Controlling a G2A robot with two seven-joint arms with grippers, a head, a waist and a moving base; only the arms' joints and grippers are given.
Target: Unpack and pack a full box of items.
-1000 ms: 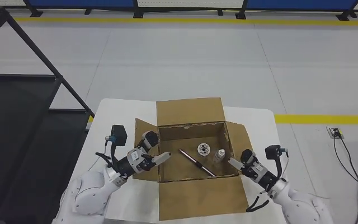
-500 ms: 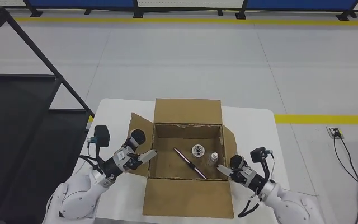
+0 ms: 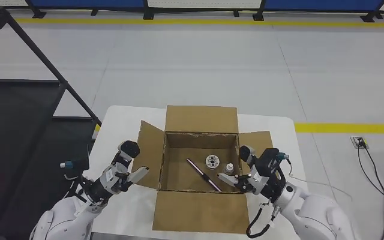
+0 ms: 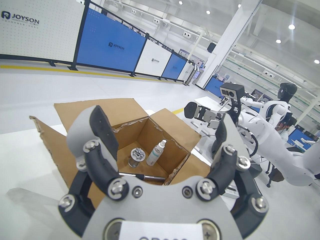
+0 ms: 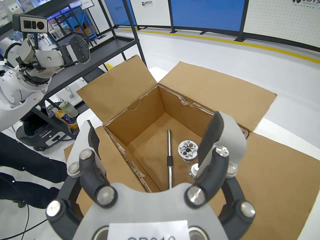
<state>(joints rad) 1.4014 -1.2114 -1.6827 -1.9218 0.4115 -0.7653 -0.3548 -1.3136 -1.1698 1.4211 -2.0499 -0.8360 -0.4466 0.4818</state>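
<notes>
Open box (image 3: 201, 119) holds rod (image 3: 201, 170), spool (image 3: 211, 160), bottle (image 3: 228, 168). Left end effector (image 3: 136, 161) at nine o'clock, right end effector (image 3: 235, 166) at three, both wide.

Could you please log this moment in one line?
box open | inside: spray bottle, rod, metal spool | left gripper open, beside box | right gripper open, over box rim

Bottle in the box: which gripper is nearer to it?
Right. The right gripper hovers at the box edge beside the bottle; the left gripper is outside the box, beyond the opposite wall.
</notes>
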